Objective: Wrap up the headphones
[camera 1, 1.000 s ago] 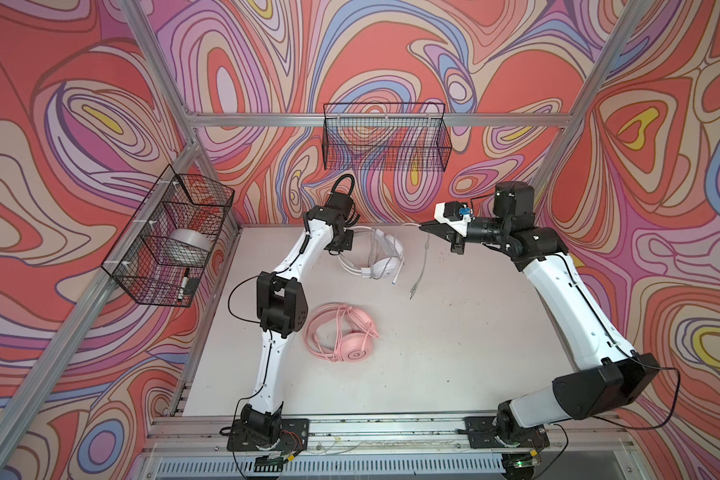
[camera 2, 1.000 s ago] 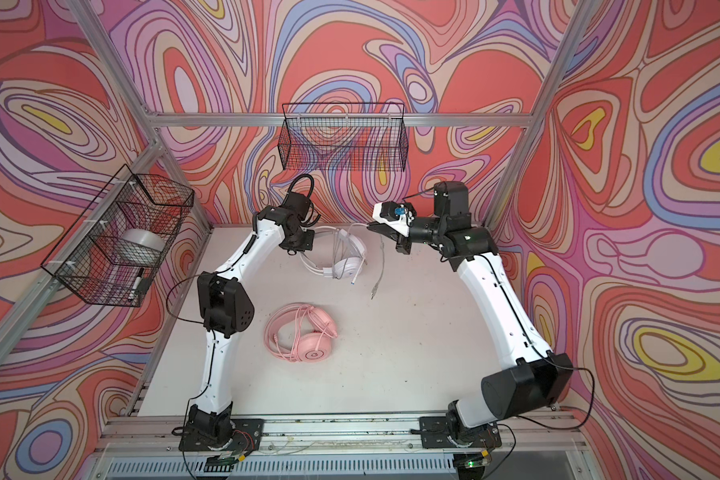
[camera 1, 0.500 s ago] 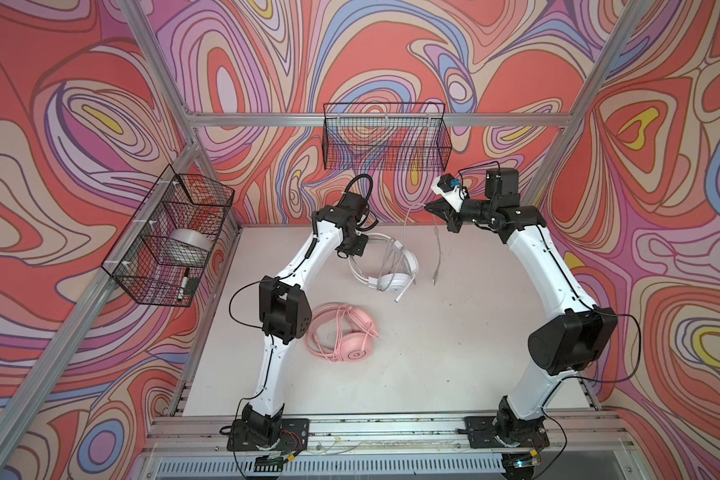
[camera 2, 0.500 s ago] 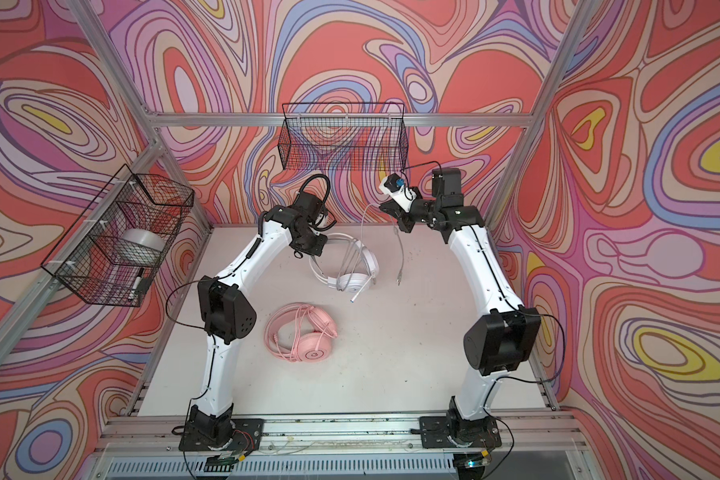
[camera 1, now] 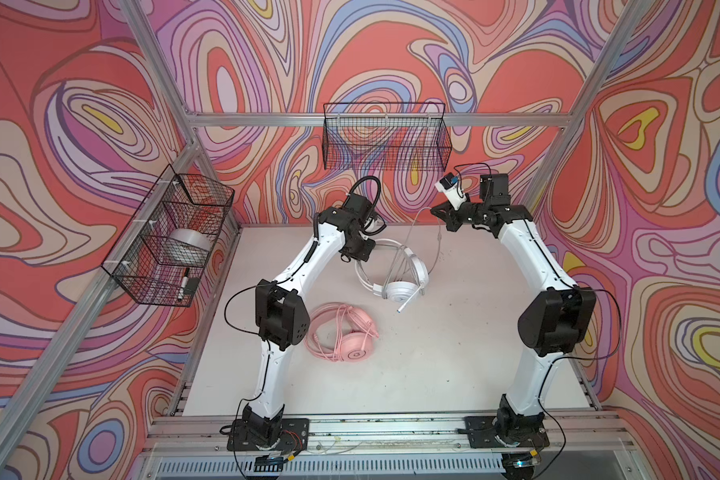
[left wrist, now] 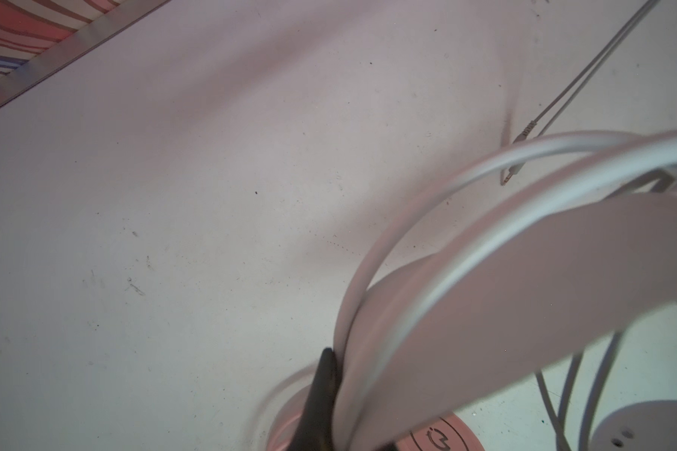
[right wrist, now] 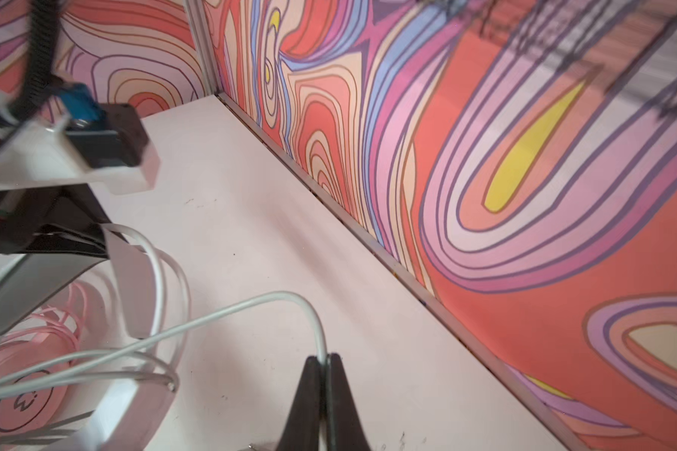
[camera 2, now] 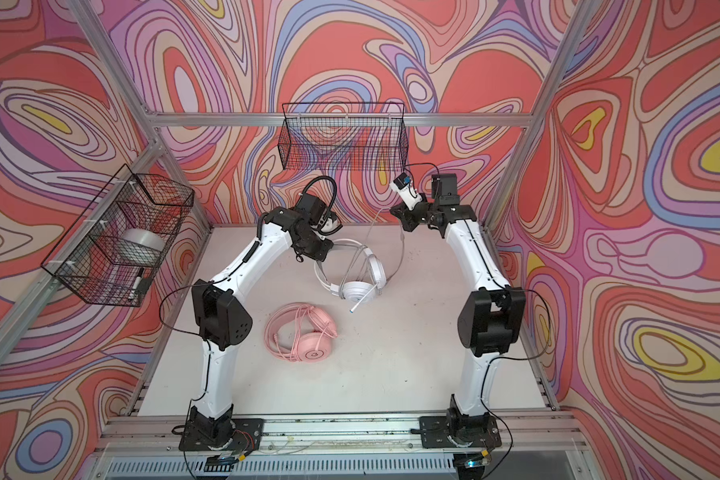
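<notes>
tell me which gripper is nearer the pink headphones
Left. The left gripper, shut on the white headset, hangs behind the pink headphones; the right gripper pinches the grey cable farther back and rightward.

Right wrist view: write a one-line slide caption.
Right gripper shut on the grey cable, looping toward the white headphones.

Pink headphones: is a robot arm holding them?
No, the pink headphones lie free on the table, with nothing gripping them.
</notes>
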Robot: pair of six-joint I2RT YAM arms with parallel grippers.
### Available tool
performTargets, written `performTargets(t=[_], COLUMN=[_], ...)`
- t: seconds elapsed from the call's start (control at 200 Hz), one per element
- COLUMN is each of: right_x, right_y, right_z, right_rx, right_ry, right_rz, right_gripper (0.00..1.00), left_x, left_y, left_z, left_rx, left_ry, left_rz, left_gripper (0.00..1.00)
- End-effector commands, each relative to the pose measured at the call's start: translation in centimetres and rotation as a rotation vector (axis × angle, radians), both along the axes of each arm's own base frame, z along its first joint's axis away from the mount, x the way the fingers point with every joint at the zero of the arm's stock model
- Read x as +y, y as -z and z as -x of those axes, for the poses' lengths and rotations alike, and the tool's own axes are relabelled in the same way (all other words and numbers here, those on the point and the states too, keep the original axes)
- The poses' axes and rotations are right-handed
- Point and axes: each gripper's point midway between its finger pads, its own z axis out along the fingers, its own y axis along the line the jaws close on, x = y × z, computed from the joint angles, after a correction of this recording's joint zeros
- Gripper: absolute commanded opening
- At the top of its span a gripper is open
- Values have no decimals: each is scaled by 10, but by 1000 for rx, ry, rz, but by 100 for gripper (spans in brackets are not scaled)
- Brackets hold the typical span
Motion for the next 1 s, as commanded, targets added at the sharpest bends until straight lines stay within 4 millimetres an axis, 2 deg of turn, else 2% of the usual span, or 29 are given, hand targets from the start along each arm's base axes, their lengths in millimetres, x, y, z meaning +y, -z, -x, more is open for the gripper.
performTargets(t=[0.0,0.13,0.366,0.536,0.716,0.952,0.997], right_x=[-3,-9,-2,-3,4,1,-2], right_y=[22,50,117,160,186,214,217], right_z=[-3,-5,12,27,43,50,51], right_rx=[101,171,406,532,662,790,803], right_ry=[47,101,69,101,128,274,306], right_rz=[-14,-2,-22,-43,-127,-201,-205], right_gripper=[0,0,0,0,0,0,3], left_x=[-16,-18,-17,-11,-13,-7,-4], left_y=[-39,-49,-59,-52,-38,-18,-12], left_z=[16,20,26,31,40,35,34], left_rx=[-50,-65,-71,-20,28,99,112], left_ry=[76,80,34,-40,-95,-224,-256], left_rz=[121,152,213,276,365,408,410], left_gripper=[0,0,0,0,0,0,0])
